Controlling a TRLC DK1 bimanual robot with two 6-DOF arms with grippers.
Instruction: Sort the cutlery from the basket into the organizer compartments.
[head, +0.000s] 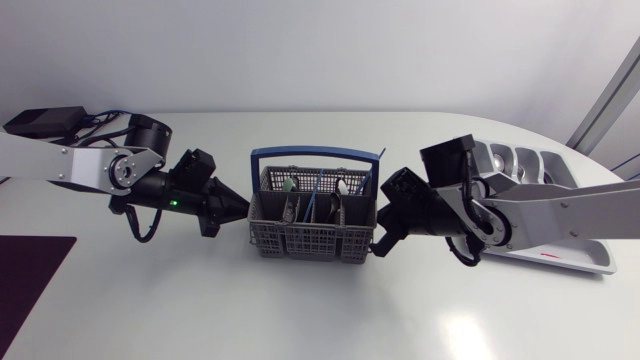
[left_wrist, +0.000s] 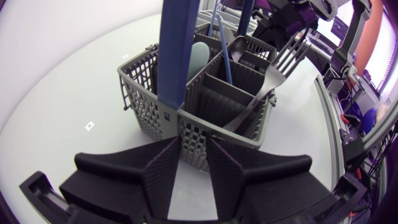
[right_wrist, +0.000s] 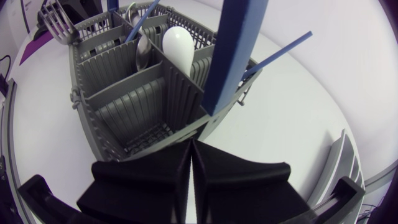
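The grey cutlery basket (head: 310, 225) with its blue handle (head: 318, 153) stands mid-table. It holds a fork (left_wrist: 283, 59), a metal spoon (left_wrist: 238, 46), a pale spoon (right_wrist: 177, 43) and a blue-handled piece (right_wrist: 280, 53) that pokes out over the rim. My left gripper (head: 243, 210) is at the basket's left wall, its fingers (left_wrist: 165, 168) a little apart and pressed on the wall's middle below the handle. At the opposite wall, my right gripper (head: 380, 238) is shut, its fingertips (right_wrist: 191, 149) against the wall with nothing between them. The white organizer (head: 545, 175) lies at the right.
A dark mat (head: 30, 262) lies at the front left corner. A black box (head: 40, 120) with cables sits at the back left behind my left arm. My right arm (head: 560, 215) lies across the organizer's front part.
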